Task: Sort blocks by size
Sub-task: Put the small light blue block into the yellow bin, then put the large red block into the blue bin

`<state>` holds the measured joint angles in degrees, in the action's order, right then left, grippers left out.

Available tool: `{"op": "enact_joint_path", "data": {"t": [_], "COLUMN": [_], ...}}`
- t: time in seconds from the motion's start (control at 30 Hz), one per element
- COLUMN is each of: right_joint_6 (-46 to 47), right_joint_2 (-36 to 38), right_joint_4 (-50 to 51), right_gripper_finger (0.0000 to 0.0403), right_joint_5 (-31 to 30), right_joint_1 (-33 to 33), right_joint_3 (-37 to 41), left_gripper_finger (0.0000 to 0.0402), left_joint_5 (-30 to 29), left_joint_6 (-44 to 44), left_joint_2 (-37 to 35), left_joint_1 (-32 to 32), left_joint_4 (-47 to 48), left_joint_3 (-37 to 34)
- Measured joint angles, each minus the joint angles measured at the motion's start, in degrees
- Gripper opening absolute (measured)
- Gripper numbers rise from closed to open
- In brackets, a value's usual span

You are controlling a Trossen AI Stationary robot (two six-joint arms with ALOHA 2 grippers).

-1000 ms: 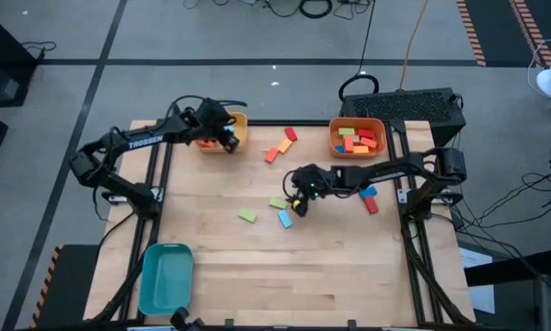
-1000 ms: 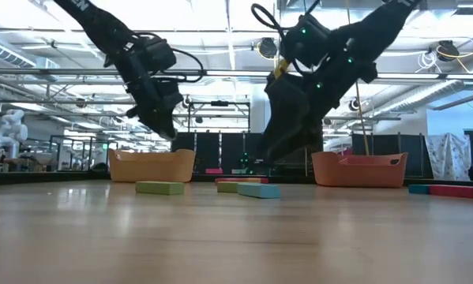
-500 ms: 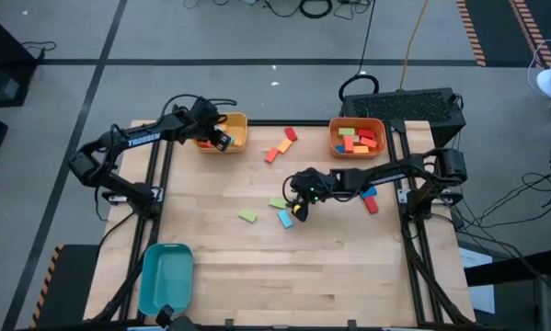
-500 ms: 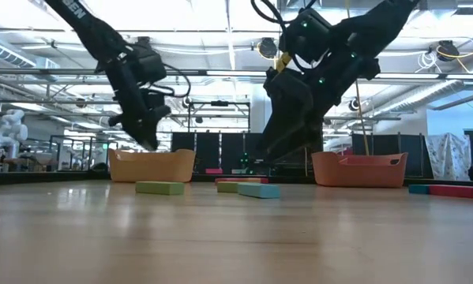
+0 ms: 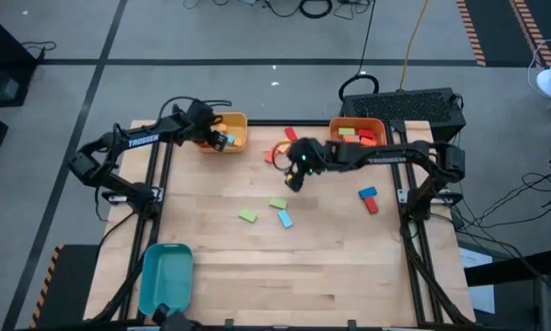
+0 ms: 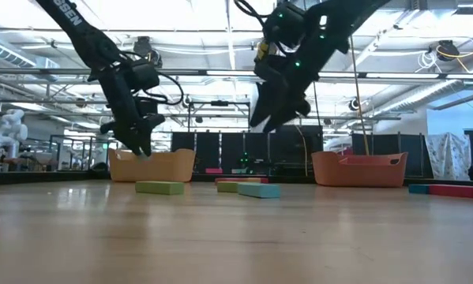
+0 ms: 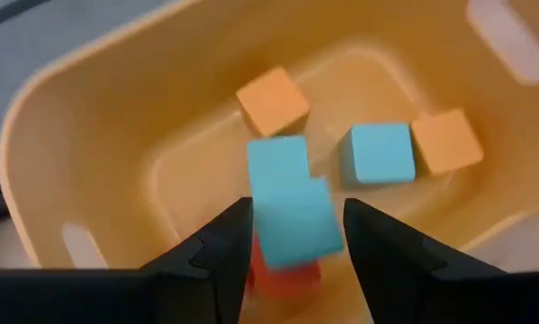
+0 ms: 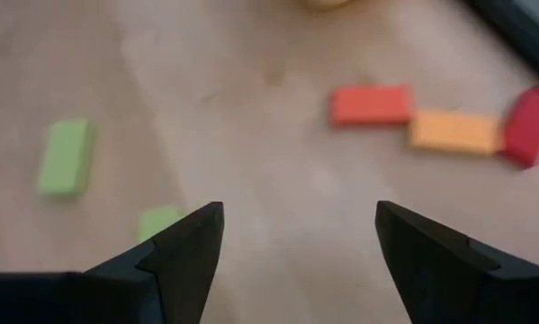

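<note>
I see my left gripper [image 7: 296,236] over the yellow bin [image 5: 231,138] at 11 o'clock, fingers parted round a light blue block [image 7: 291,216]; grip or release, cannot tell. Right gripper [image 8: 296,261] wide open, empty, above table centre; loose blocks [image 5: 277,211] toward 6 o'clock.

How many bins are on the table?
3. A yellow bin sits at the table's back-left corner, an orange bin at the back right, partly under an arm, and a teal bin at the front-left corner. None seems hidden.
</note>
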<state>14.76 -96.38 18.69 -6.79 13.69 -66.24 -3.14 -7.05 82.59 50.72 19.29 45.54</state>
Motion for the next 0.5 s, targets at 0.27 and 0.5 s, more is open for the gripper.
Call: {"op": "enact_joint_path", "data": {"t": [0.27,0.5], "right_joint_6": [-2.2,-0.6], "right_joint_2": [-6.3,-17.2], "right_joint_4": [4.8,6.7], "right_gripper_finger": [0.0276,0.0274], "right_joint_5": [-0.5,1.2], "right_joint_1": [10.8,18.4], "right_joint_3": [-7.3,-14.3], "left_gripper_finger": [0.0182,0.0183], "left_joint_5": [0.0,3.5], "left_joint_6": [0.8,1.6], "left_joint_2": [0.0,-0.6], "left_joint_1": [-0.2,-3.8], "left_joint_4": [-5.7,-11.4], "left_joint_3": [0.0,0.0]}}
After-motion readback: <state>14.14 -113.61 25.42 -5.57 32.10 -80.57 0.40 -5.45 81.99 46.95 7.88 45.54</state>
